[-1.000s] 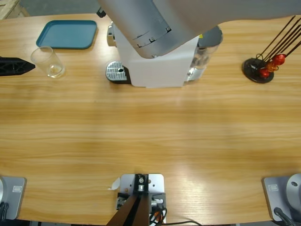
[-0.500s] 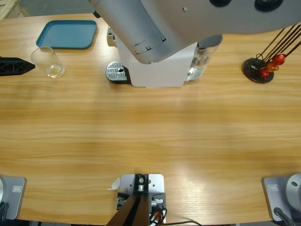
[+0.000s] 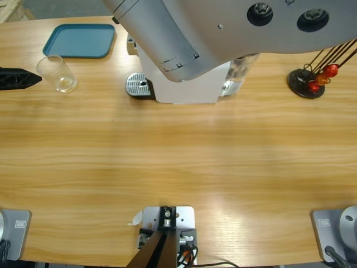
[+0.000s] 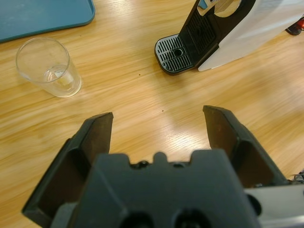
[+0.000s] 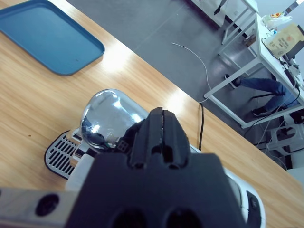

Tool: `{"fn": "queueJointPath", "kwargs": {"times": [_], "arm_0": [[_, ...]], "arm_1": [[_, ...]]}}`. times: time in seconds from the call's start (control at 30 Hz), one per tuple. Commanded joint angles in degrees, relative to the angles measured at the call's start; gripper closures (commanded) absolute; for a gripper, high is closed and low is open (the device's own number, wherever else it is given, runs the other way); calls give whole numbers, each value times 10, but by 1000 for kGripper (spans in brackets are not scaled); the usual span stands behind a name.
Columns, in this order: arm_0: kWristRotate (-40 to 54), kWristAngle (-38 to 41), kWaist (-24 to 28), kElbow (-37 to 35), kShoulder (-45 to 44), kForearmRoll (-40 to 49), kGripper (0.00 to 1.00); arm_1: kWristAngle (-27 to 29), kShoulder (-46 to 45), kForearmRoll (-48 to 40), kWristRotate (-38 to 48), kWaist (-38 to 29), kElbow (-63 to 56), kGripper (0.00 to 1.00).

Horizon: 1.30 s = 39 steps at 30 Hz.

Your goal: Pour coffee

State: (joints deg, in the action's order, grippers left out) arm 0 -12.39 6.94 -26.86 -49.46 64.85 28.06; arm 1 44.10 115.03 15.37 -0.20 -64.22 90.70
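Above the coffee machine (image 5: pixel 109 118) the right gripper (image 5: pixel 162 124) hovers with jaws together; left gripper (image 4: pixel 159 123) spread wide near the glass (image 4: pixel 47 66); its tan residue is perhaps coffee (image 4: pixel 59 78); next, grasp the glass.

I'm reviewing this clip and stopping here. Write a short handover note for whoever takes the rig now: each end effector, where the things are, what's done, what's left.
Left end effector: open, empty, above the table short of the glass.
Right end effector: shut, holding nothing visible, over the white coffee machine, near its shiny dome.
The glass stands upright on the table beside the blue tray, away from the machine's drip grate; it looks almost empty, with only a pale trace at the bottom.
Done: nothing visible. Left: glass under the spout, coffee poured.
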Motion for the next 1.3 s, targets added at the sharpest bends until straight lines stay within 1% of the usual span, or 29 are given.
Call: {"fn": "queueJointPath", "kwargs": {"times": [0.03, 0.5, 0.63, 0.73, 0.77, 0.8, 0.87, 0.93, 0.97, 1.0, 1.07, 1.17, 1.2, 1.23, 1.27, 1.3], "arm_0": [[-7, 9, -5, 20, 9, 2, 184], [-7, 9, -6, 21, 6, 2, 184], [-7, 9, -6, 20, 5, 5, 184], [-7, 9, -6, 20, 9, 4, 184], [-7, 8, -6, 20, 11, 4, 184], [-7, 8, -6, 19, 12, 4, 184], [-7, 8, -6, 18, 16, 4, 184], [-6, 7, -6, 17, 18, 4, 184], [-6, 7, -6, 17, 18, 4, 184], [-6, 7, -6, 17, 18, 4, 184], [-5, 7, -6, 17, 16, 4, 184], [-5, 7, -6, 18, 13, 6, 184], [-5, 7, -6, 18, 11, 8, 184], [-4, 7, -6, 17, 9, 10, 184], [-3, 7, -6, 17, 7, 12, 184], [-2, 7, -6, 16, 5, 15, 184]], "arm_1": [[-33, 97, 12, 23, -36, -79, 1000], [-36, 105, 12, 43, -48, -84, 1000], [-34, 90, 14, 43, -48, -85, 1000], [-43, 55, 25, 43, -48, -92, 1000], [-78, 28, 28, 44, -48, -94, 1000], [-137, 1, 28, 45, -48, -95, 1000], [-339, -65, 21, 47, -37, -110, 1000], [-466, -116, 11, 49, -21, -120, 1000], [-504, -136, 11, 49, -14, -125, 1000], [-526, -153, 12, 51, -8, -128, 1000], [-531, -176, 25, 54, -1, -136, 1000], [-496, -198, 64, 65, 4, -151, 1000], [-492, -203, 79, 65, 6, -158, 1000], [-483, -211, 86, 71, 6, -171, 926], [-472, -219, 92, 85, 9, -186, 623], [-463, -230, 98, 93, 12, -201, 406]]}}
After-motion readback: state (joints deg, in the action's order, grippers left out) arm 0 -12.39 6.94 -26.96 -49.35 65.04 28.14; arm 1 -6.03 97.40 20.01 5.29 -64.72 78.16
